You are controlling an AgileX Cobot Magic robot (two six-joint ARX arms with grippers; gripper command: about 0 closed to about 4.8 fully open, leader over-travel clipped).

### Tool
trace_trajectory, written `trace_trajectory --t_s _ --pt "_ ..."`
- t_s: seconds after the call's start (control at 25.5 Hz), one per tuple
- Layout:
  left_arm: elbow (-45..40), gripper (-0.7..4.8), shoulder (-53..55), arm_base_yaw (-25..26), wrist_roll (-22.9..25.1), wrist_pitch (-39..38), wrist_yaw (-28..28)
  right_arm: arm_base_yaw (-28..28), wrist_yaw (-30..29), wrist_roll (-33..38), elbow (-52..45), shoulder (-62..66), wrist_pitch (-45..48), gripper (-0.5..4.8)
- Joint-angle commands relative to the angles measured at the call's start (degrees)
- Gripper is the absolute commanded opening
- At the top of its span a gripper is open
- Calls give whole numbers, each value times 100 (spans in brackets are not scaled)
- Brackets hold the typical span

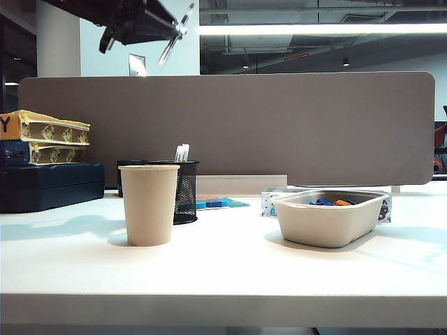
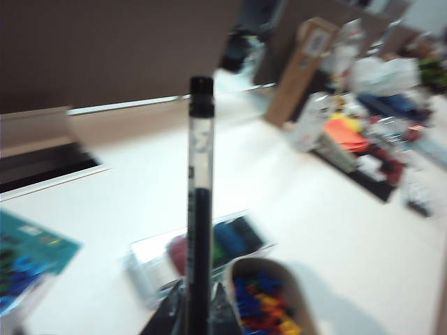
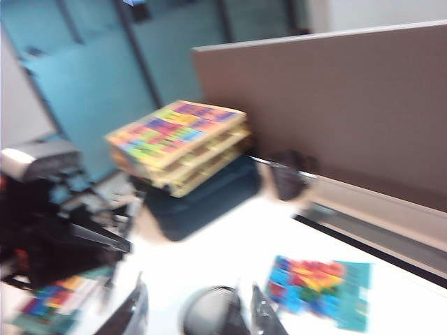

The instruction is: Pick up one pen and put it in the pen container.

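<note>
Your left gripper (image 2: 199, 314) has its jaws closed on the pen (image 2: 200, 188), gripping it near the middle so the barrel stands nearly upright beyond the fingertips, black cap end farthest out. In the exterior view that gripper (image 1: 174, 31) hangs high at about 11 o'clock, well above the desk (image 1: 230, 269), with the pen (image 1: 170, 47) a blurred slanted streak below it.

Your right gripper (image 3: 199, 307) has its jaws partly open and empty; below them sits a dark round rim, too blurred to name.

The pen container (image 1: 184, 192) stands on the desk at roughly 9 o'clock from centre, touching or just behind the paper cup (image 1: 149, 204), with two pale pen tips (image 1: 182, 152) already poking out. The beige tray (image 1: 328, 218) sits well apart at 3 o'clock.

Expect the pen to be light, stiff and smooth, so an end grip lets it swing or slip; your hold near mid-barrel helps steady it. The mesh cup is probably light too and could tip if you nudge its rim.
</note>
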Motion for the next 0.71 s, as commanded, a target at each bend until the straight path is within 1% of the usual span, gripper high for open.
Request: trace_trajectory --t_s 0.04,0.12,0.2,0.24,0.31,0.39,0.47,0.51,0.71 --pt "26 16 -83 -7 413 -144 -490 -4 643 -588 24 -238 -474 185" --pt "22 16 -81 -7 415 -157 -680 -4 879 -767 24 -376 -675 185" --pt "22 16 -79 -7 553 -157 -922 -2 1038 -903 24 -501 -852 185" --pt "22 16 -81 -7 697 -133 -1161 -2 1187 -1029 24 -612 -1027 185" --pt "22 16 -66 -7 730 -63 -1294 -2 1357 -1180 24 -721 -1233 185" --pt "20 16 -33 -7 802 118 -1340 7 1563 -1248 20 -837 -1456 185" --pt "17 16 35 -7 798 457 -1386 103 1714 -1401 7 -977 -1731 185" --pt "17 16 83 -7 798 632 -1425 190 1915 -1565 4 -1045 -1917 186" --pt "17 16 291 -11 798 881 -1423 400 2114 -1858 0 -1108 -2310 186"
